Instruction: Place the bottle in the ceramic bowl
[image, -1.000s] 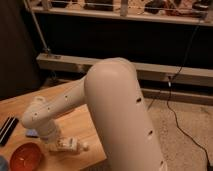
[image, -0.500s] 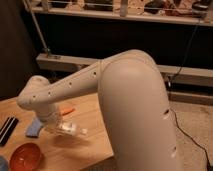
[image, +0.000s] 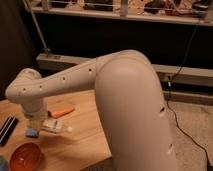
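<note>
The bottle is clear with a white label and a white cap pointing right. It lies level at the end of my gripper, which is shut on its left end well above the wooden table. The wrist hides most of the fingers. The glossy orange-red ceramic bowl stands at the table's front left, below and to the left of the gripper and apart from the bottle.
An orange carrot-shaped thing lies just behind the bottle. A blue sponge lies under the wrist. Black bars lie at the left edge. My large white arm fills the right side. A cable runs over the floor at the right.
The gripper has moved up and to the left with the bottle in it, lifting it off the table. The bowl has stayed in place.
</note>
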